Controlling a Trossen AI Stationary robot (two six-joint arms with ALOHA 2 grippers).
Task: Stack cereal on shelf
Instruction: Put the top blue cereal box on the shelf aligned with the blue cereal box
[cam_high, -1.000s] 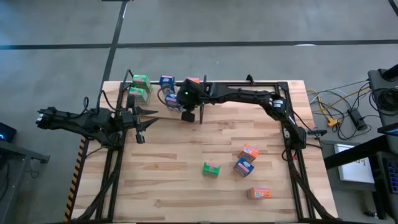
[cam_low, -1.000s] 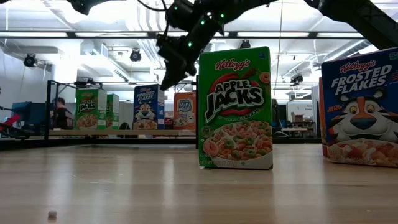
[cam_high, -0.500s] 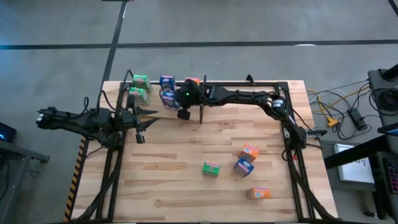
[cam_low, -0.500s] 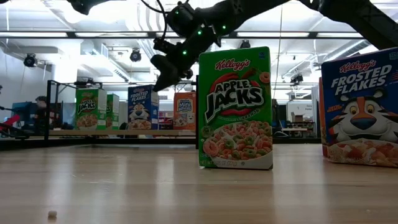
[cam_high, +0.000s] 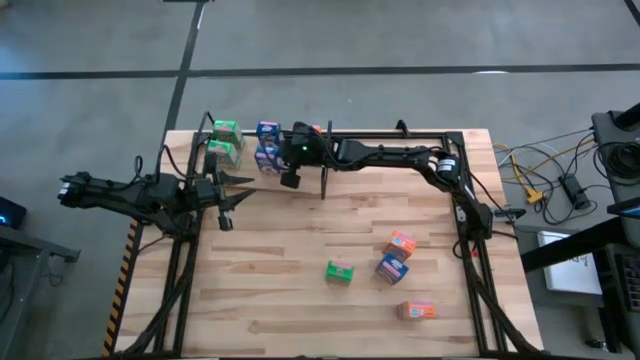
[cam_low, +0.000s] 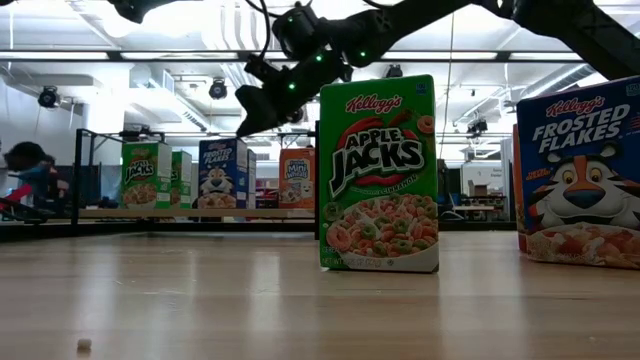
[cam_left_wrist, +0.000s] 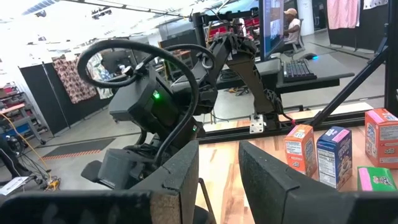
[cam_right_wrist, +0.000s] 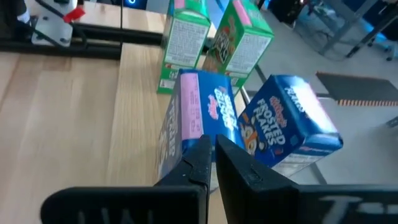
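The left gripper (cam_high: 228, 203) waits at the table's left edge, its jaws spread with nothing between them. Off to its side, on the shelf (cam_high: 240, 141), stand two green boxes (cam_high: 224, 142). Next come two blue boxes (cam_right_wrist: 205, 118) — the right gripper (cam_right_wrist: 210, 158) hangs directly over them, jaws pressed nearly together, gripping nothing. Four more boxes (cam_high: 385, 270) sit well apart from both grippers — green, blue and two orange.
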